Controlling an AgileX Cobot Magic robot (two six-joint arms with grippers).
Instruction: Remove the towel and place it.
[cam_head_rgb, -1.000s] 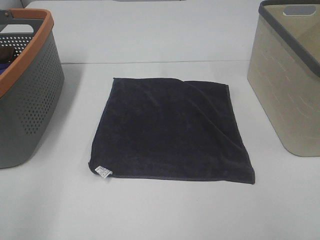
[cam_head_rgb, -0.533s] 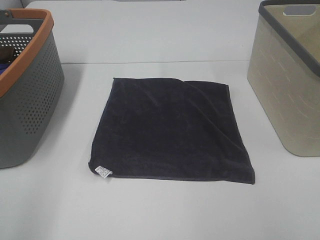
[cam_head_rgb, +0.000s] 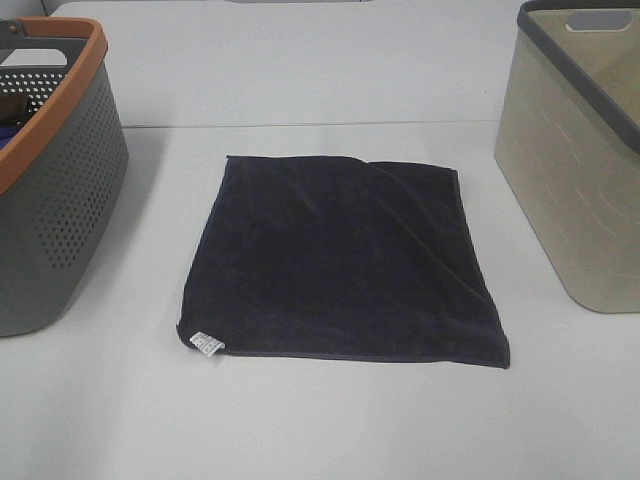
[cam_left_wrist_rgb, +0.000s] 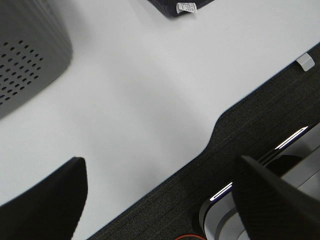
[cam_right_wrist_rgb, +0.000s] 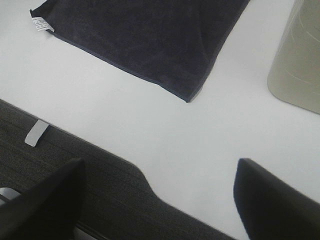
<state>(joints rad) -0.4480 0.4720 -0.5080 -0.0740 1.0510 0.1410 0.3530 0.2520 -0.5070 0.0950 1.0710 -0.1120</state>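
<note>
The towel (cam_head_rgb: 340, 255) is a dark navy square lying flat in the middle of the white table, with a small white tag (cam_head_rgb: 207, 344) at its near left corner. Neither gripper shows in the exterior high view. In the left wrist view my left gripper (cam_left_wrist_rgb: 160, 200) stands open over the table's front edge, far from the towel, whose tagged corner (cam_left_wrist_rgb: 181, 7) barely shows. In the right wrist view my right gripper (cam_right_wrist_rgb: 157, 197) is open and empty above the front edge, and the towel (cam_right_wrist_rgb: 145, 35) lies well ahead of it.
A grey perforated basket with an orange rim (cam_head_rgb: 55, 175) stands at the left of the table. A beige basket with a dark rim (cam_head_rgb: 580, 170) stands at the right. The table's front edge (cam_right_wrist_rgb: 115, 160) drops to dark carpet.
</note>
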